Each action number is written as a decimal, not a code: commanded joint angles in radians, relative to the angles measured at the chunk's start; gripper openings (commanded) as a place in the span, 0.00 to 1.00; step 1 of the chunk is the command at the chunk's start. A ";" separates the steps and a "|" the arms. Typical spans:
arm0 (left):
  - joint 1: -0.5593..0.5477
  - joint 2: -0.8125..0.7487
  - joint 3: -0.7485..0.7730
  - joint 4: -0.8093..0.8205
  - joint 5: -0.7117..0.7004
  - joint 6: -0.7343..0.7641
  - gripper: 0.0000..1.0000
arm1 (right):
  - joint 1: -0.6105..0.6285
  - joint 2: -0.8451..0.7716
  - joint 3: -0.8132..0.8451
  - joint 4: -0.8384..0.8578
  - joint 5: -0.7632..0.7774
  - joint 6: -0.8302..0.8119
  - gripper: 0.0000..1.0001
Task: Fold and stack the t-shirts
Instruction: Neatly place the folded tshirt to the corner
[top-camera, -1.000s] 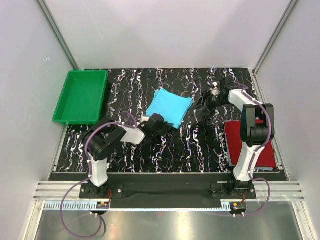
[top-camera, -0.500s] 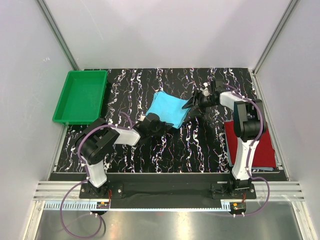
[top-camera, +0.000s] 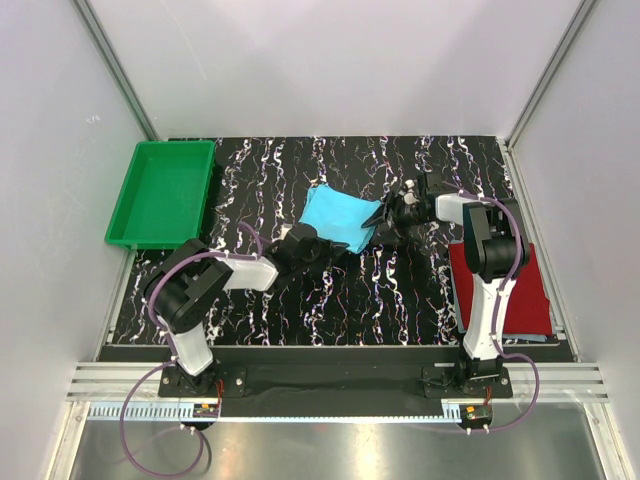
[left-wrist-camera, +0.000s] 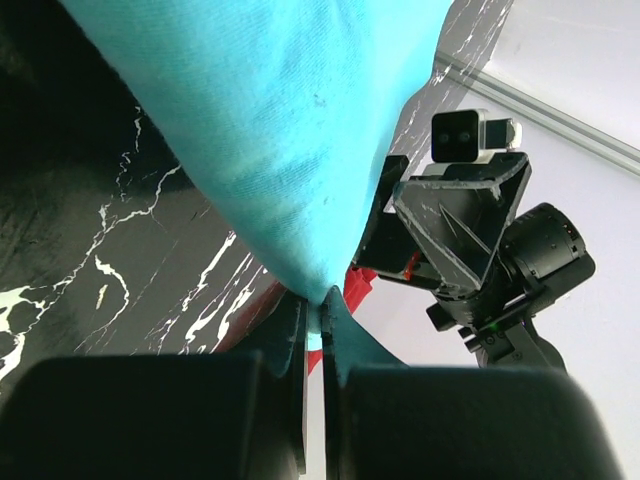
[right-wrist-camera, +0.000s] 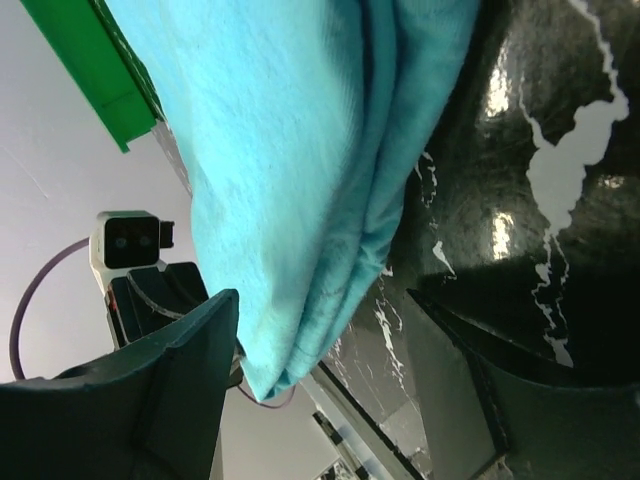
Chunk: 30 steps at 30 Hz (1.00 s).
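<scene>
Cloth: soft folded turquoise tee (top-camera: 338, 218) | left end effector (left-wrist-camera: 322, 306) pinching corner | right end effector (right-wrist-camera: 322, 296) wide

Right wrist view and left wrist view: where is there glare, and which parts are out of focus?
Right wrist view: small bright reflections on the glossy black marbled table, and the right pincer looks dark and soft. Left wrist view: the bright turquoise cloth t-shirt is sharp, while the left pincer, shut on it, is a blurred black mass.
</scene>
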<state>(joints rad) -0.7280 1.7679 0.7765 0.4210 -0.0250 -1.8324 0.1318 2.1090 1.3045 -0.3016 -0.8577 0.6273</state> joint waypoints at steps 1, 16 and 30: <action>0.007 -0.050 0.017 0.071 0.019 0.013 0.00 | 0.019 0.011 -0.013 0.100 -0.018 0.067 0.74; 0.006 -0.110 0.001 0.045 0.043 0.010 0.00 | 0.032 0.028 -0.079 0.283 0.138 0.293 0.73; 0.001 -0.209 -0.028 -0.135 0.105 0.158 0.21 | 0.035 -0.042 -0.057 0.261 0.279 0.247 0.00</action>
<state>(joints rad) -0.7246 1.6421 0.7437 0.3386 0.0254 -1.7771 0.1612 2.1304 1.2423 -0.0235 -0.6735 0.9134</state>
